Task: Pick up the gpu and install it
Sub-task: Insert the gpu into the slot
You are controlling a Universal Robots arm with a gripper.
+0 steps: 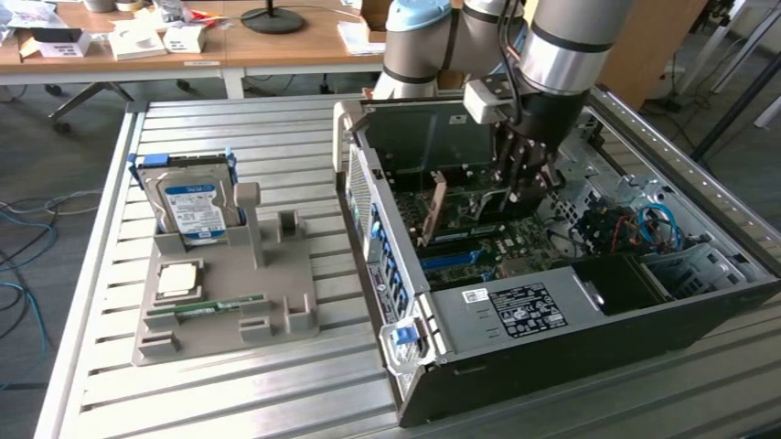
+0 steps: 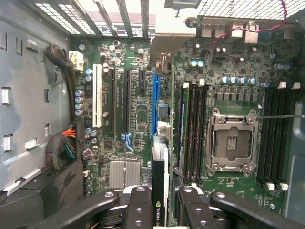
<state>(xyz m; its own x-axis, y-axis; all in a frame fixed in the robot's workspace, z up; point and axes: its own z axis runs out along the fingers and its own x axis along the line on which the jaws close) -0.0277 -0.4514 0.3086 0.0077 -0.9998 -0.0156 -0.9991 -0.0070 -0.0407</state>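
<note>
The gpu (image 2: 158,200) is a thin dark card seen edge-on in the wrist view, clamped between my two black fingers (image 2: 138,202). My gripper (image 2: 159,191) is shut on it. The card lines up with the blue slot (image 2: 155,105) on the motherboard. I cannot tell whether its edge sits in that slot. In the exterior view my gripper (image 1: 528,187) reaches down into the open computer case (image 1: 586,311). There the gpu (image 1: 431,215) stands upright above the motherboard.
A grey holder tray (image 1: 287,315) lies at the exterior view's left of the case, with a hard drive (image 1: 196,206), a processor chip (image 1: 181,279) and a green RAM stick (image 1: 208,306). Inside the case are a processor socket (image 2: 232,143), memory slots (image 2: 193,129) and cable bundles (image 2: 66,148).
</note>
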